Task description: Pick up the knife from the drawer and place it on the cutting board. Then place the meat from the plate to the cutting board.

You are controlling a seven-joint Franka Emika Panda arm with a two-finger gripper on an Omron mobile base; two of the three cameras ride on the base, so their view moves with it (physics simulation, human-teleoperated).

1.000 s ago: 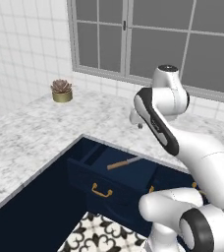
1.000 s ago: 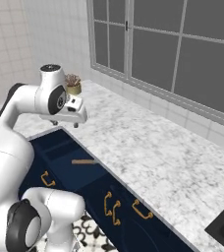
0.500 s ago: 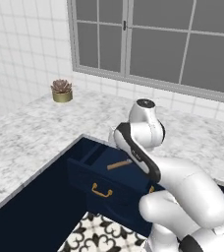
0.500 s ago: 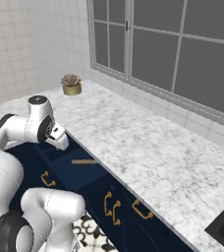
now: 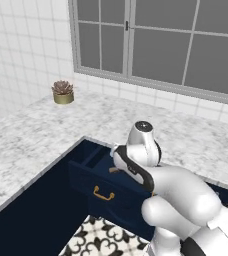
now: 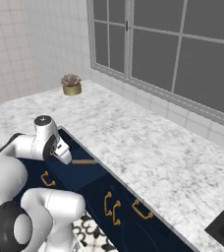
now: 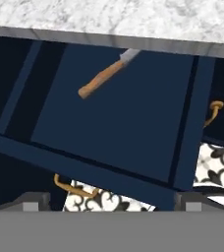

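**Gripper spread wide above the open drawer**

Gripper (image 7: pixel 112 202) hangs over the pulled-out drawer (image 7: pixel 119 123), its finger tips (image 7: pixel 33 201) standing far apart at the two bottom corners of the hand view, pinching nothing. Down on the navy drawer floor lies the knife (image 7: pixel 104 75), wooden handle angled toward the camera, blade tip tucked under the marble counter (image 7: pixel 133 17) edge. Well apart from the fingers, that knife.

Flat, even rendered light with soft faint shadows; no glare; edges slightly soft, dark drawer (image 7: pixel 119 118) interior dim
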